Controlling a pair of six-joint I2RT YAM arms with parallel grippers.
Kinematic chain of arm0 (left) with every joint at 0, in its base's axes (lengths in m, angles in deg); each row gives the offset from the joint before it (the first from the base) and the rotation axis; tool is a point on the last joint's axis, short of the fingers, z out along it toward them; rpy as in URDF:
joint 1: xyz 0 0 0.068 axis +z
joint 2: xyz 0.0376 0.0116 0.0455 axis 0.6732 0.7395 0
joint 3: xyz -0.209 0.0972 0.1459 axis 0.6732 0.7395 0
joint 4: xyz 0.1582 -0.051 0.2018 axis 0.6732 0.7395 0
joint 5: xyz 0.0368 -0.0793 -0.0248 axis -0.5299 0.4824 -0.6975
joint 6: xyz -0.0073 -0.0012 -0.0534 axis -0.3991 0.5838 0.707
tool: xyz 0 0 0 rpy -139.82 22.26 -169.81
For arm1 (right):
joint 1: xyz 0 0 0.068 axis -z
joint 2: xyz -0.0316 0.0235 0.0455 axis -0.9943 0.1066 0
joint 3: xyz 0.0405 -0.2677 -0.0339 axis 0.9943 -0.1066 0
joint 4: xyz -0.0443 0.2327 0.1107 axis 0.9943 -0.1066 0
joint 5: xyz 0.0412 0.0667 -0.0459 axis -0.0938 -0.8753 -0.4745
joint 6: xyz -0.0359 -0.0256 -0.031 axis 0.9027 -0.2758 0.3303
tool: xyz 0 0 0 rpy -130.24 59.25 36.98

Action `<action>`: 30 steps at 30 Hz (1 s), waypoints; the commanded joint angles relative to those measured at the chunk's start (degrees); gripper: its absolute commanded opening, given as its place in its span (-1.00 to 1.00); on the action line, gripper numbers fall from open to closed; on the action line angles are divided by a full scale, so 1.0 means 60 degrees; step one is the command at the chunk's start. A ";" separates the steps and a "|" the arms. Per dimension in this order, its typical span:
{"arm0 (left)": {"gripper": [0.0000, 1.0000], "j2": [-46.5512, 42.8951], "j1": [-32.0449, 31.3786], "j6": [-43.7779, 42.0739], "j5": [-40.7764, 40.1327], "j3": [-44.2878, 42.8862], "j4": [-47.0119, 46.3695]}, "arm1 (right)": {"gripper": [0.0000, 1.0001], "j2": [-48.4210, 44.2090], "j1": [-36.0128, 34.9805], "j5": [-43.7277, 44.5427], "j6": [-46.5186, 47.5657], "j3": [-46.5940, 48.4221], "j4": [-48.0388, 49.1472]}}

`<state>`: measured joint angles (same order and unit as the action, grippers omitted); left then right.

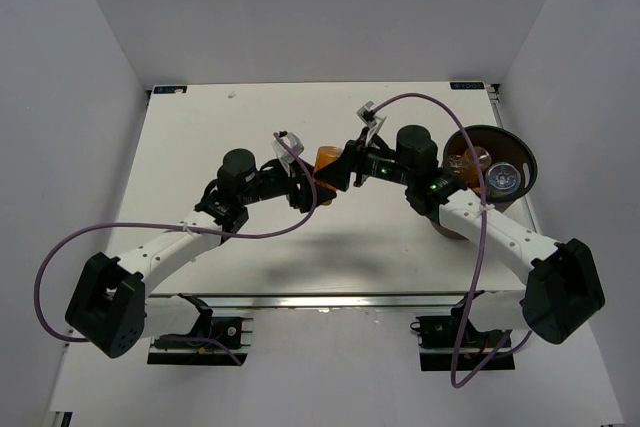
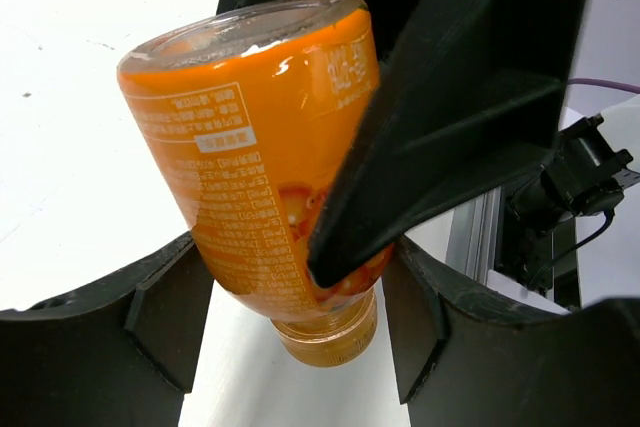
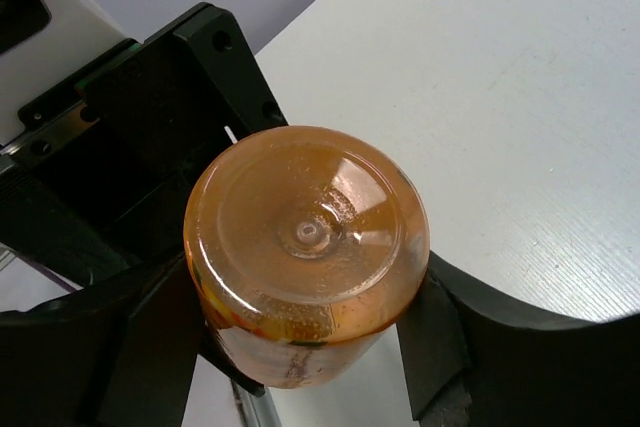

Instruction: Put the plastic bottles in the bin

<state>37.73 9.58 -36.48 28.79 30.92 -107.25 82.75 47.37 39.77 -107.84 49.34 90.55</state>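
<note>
An orange-filled plastic bottle (image 1: 327,159) is held above the table middle between both grippers. My left gripper (image 1: 312,185) closes on its shoulder just above the cap; in the left wrist view the bottle (image 2: 250,147) hangs cap-down between my fingers (image 2: 165,317), and a black finger of the right gripper (image 2: 440,137) crosses it. My right gripper (image 1: 343,169) is shut on the same bottle near its base, which faces the right wrist camera (image 3: 305,237). The dark brown bin (image 1: 490,129) stands at the right, holding another orange bottle (image 1: 470,160) and a clear one (image 1: 505,179).
The white table (image 1: 230,127) has walls on three sides. Purple cables loop from both arms. An aluminium rail (image 1: 330,299) runs along the near edge, between the arm bases.
</note>
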 commanded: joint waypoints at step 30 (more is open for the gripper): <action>0.96 0.1801 0.3520 0.3176 -0.6523 -0.2507 0.4974 | -0.39 -0.2675 0.4195 1.0820 0.2761 0.2065 -0.5564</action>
<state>49.75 29.56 -20.15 -9.40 16.89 -79.86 66.20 71.46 101.65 -91.30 63.32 58.66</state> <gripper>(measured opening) 0.982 0.705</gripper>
